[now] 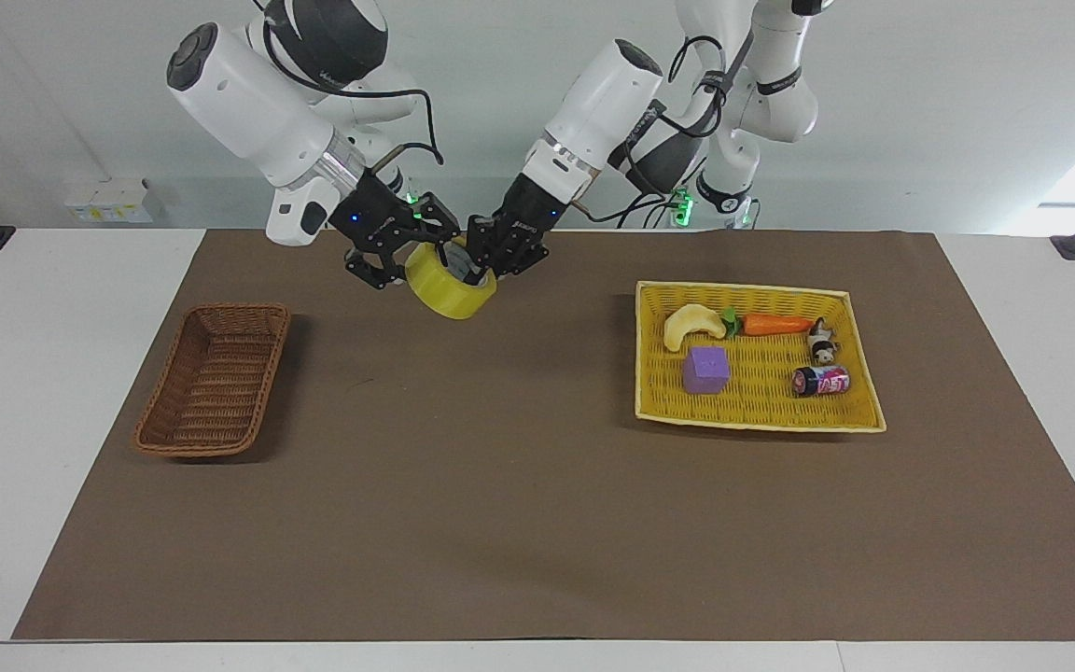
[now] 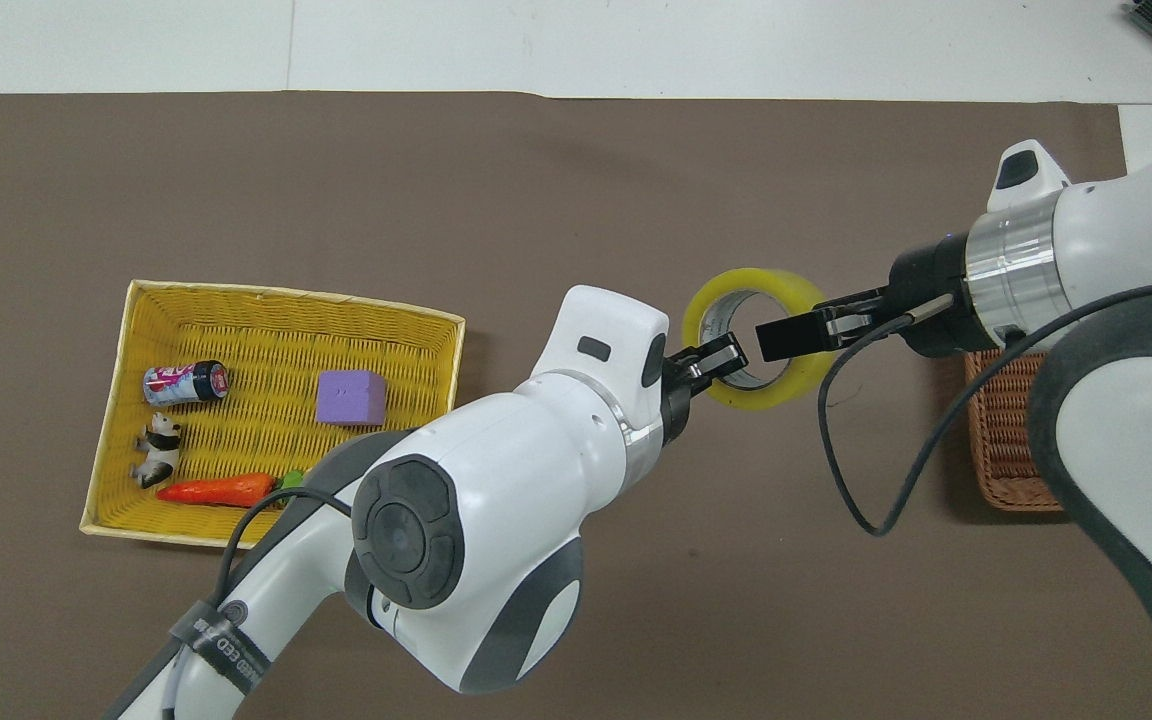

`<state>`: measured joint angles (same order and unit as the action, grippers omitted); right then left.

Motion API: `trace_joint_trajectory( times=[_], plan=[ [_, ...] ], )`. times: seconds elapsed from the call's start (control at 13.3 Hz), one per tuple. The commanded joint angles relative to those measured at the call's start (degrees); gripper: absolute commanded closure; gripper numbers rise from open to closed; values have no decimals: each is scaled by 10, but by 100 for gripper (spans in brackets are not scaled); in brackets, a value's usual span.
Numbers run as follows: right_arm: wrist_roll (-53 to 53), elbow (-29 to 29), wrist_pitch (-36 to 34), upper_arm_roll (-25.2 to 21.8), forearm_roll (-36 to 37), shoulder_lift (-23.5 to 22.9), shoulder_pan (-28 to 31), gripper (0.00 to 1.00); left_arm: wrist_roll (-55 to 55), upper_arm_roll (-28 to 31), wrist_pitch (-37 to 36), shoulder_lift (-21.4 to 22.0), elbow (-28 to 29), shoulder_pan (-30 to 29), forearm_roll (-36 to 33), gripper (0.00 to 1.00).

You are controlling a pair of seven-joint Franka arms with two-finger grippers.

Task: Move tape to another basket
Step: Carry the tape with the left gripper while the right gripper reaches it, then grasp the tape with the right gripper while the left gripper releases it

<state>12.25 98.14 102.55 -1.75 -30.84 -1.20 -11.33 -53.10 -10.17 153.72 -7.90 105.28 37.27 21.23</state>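
Above the brown table (image 1: 500,523), the left hand (image 1: 482,271) is gripping the tape (image 1: 449,292) while the right hand (image 1: 404,264), part-closed, is straddling its rim on the side toward the dark wicker basket (image 1: 213,381).

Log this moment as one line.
phase: handover | tape: airborne | left gripper: shut on tape | right gripper: at tape | brown basket: empty

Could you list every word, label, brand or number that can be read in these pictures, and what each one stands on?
Strap on the left arm's cable: white lettering, too blurred to read.
Small can in the yellow basket: pink and white lettering, not readable.
Left gripper: pale marking on its body, not readable.
Nothing else carries text.
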Motion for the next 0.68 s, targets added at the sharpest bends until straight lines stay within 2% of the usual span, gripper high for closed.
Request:
trace_joint_trajectory(
  times=[0.0, 0.08, 0.3, 0.6],
  plan=[
    [1, 12, 12, 0, -12, 5, 6, 100, 3, 10, 12, 3, -10, 7, 13, 50],
    [-7, 10, 12, 0, -12, 6, 6, 100, -2, 10, 10, 7, -10, 6, 14, 0],
    [-15, 4, 10, -4, -14, 5, 14, 100, -37, 11, -8, 32, -1, -2, 17, 0],
    [3, 2, -3, -4, -37, 6, 63, 100, -41, 13, -126, 68, -3, -38, 26, 0]
  ],
)
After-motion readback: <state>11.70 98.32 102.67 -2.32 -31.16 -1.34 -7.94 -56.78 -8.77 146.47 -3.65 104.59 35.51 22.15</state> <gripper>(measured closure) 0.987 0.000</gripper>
